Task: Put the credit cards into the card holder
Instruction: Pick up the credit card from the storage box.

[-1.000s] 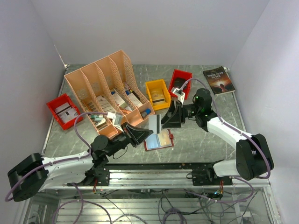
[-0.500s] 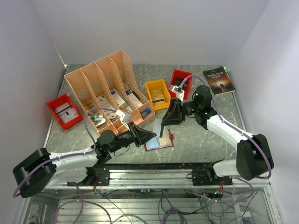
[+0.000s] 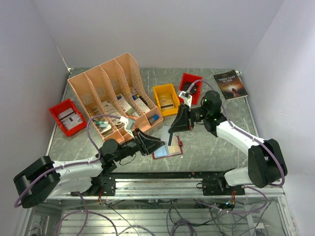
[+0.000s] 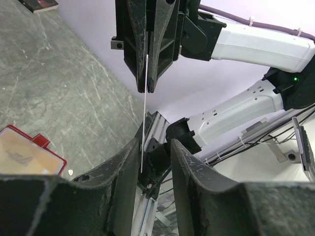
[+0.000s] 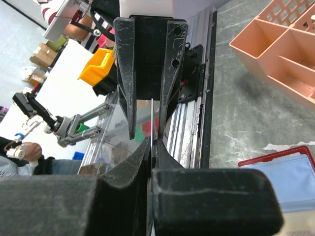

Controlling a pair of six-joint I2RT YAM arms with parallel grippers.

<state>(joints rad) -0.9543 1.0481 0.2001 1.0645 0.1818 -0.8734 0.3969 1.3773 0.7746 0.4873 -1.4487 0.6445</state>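
A greyish credit card (image 3: pixel 169 132) stands on edge above the table between both grippers. My right gripper (image 3: pixel 175 129) is shut on its upper end; in the right wrist view the card (image 5: pixel 152 114) is a thin line pinched at the right gripper (image 5: pixel 153 142). My left gripper (image 3: pixel 156 142) is open around the card's lower end. In the left wrist view the card (image 4: pixel 144 113) runs down beside one of the fingers (image 4: pixel 129 162) of the left gripper (image 4: pixel 155 145), with a gap to the other. The red card holder (image 3: pixel 167 148) lies open, flat, just below; other cards are not clear.
A peach file organizer (image 3: pixel 115 98) holding papers stands at the back left. A yellow bin (image 3: pixel 166 100) and a red bin (image 3: pixel 189 87) sit behind the grippers, another red bin (image 3: pixel 66 117) at the far left. A dark book (image 3: pixel 230 83) lies at the back right.
My right gripper has closed on the card's upper end. My left gripper, which was shut on the card, has opened around it. The card stayed nearly in place.
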